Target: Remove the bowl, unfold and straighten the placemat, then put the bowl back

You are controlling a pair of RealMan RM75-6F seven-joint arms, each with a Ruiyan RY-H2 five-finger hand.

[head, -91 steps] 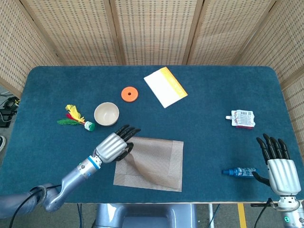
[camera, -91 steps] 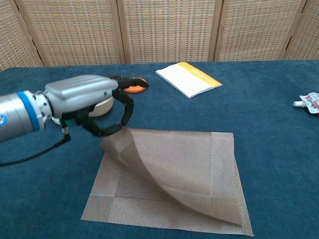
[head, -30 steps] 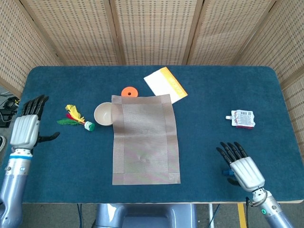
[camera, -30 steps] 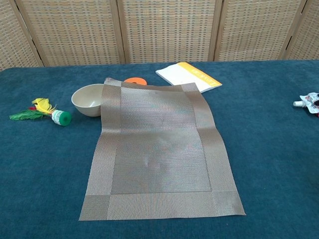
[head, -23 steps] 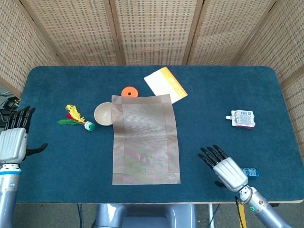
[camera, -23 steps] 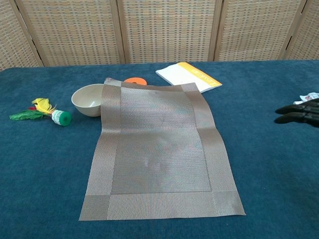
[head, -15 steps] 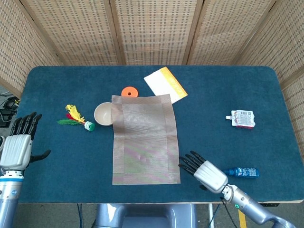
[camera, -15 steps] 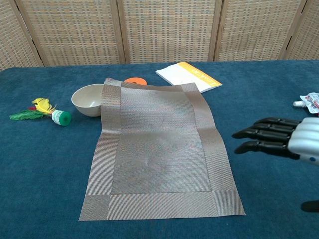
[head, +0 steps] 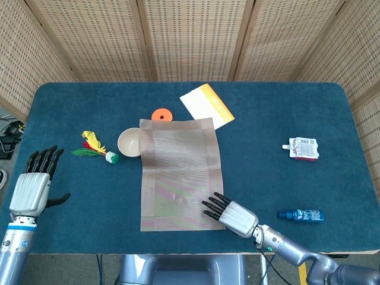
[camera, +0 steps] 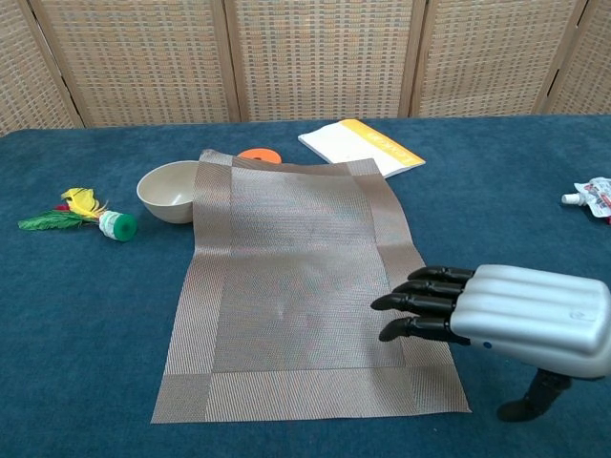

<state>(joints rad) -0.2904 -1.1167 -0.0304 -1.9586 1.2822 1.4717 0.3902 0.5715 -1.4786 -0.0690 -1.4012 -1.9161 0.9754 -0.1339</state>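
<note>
The brown woven rectangular placemat [head: 180,174] lies unfolded on the blue table [head: 279,113], its far left edge touching the cream round bowl [head: 130,142]. The right hand [head: 230,215], fingers apart (holding nothing), is over the mat's near right corner. The left hand [head: 34,185] is spread at the table's left edge.

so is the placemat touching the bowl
Touching: in the chest view the placemat's far left edge lies against the bowl's rim, covering its right side.

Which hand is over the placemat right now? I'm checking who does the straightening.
The right hand, fingers spread over the placemat's near right corner. The left hand hovers off at the table's left edge.
</note>
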